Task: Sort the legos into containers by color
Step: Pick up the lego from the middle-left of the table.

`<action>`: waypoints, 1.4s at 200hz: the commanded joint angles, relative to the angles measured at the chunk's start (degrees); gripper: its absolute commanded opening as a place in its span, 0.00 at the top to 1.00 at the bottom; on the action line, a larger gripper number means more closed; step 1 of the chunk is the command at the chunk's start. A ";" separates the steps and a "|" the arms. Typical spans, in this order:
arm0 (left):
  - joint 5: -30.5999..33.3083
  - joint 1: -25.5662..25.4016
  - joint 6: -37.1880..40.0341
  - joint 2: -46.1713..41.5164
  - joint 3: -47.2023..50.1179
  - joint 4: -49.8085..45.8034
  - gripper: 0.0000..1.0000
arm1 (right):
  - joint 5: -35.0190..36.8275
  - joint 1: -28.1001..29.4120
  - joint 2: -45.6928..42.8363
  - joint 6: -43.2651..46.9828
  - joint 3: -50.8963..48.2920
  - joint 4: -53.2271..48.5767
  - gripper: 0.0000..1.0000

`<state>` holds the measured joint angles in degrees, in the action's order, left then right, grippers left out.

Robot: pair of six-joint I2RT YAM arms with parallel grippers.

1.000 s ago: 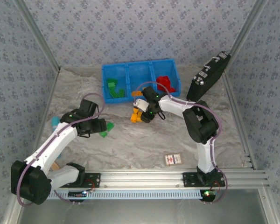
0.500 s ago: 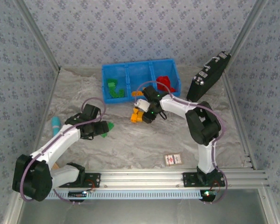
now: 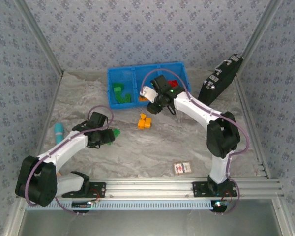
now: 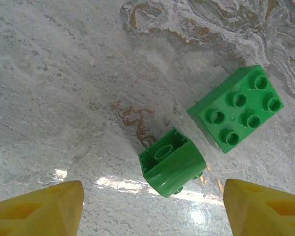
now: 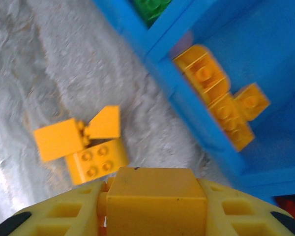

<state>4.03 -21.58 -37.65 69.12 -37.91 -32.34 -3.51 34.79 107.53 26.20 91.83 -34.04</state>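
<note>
At far left of the overhead view: light blue stick (image 3: 58, 130), lying on the marbled table (image 3: 152, 147).

Lower left of centre: left gripper (image 3: 109, 136), jaws wide apart with nothing between them, hung above two green pieces. In its wrist view the small green brick (image 4: 172, 167) lay on its side at centre, hollow underside turned to the upper left. The six-stud green brick (image 4: 236, 108) sat studs up near it, not touching, long axis running lower left to upper right.

Centre: loose orange legos (image 3: 144, 121), clustered on the table near the tray's front wall.

Upper centre: blue tray (image 3: 132, 70), long axis left to right, with green pieces in its left compartment, orange in the middle, red in the right. The right gripper (image 5: 156, 216) hovered by the tray's front wall, clamped on an orange brick (image 5: 157, 189).

Upper right: black device (image 3: 221, 78), leaning. Lower right of centre: red-and-white card (image 3: 182, 167), flat on the table.
</note>
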 commanded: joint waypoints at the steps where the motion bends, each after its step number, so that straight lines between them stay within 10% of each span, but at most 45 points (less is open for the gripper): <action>1: 1.50 0.86 -0.78 0.15 0.24 2.11 0.28 | 4.89 -0.60 3.37 -1.91 5.16 3.36 0.73; 99: -1.15 1.02 -2.34 6.86 2.14 7.89 0.38 | 8.26 -3.22 16.92 -4.20 17.63 7.39 0.71; 211: -2.88 1.00 -2.91 7.33 4.74 7.63 0.61 | 8.11 -4.45 19.39 -6.91 19.25 10.01 0.39; 280: -4.08 1.02 -3.22 5.41 5.31 6.95 0.76 | 6.42 -5.13 18.11 -7.39 19.64 8.80 0.36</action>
<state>1.96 -20.62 -40.23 75.35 -33.89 -22.81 3.68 29.82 126.89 19.84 110.19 -24.71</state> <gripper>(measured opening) 0.323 0.640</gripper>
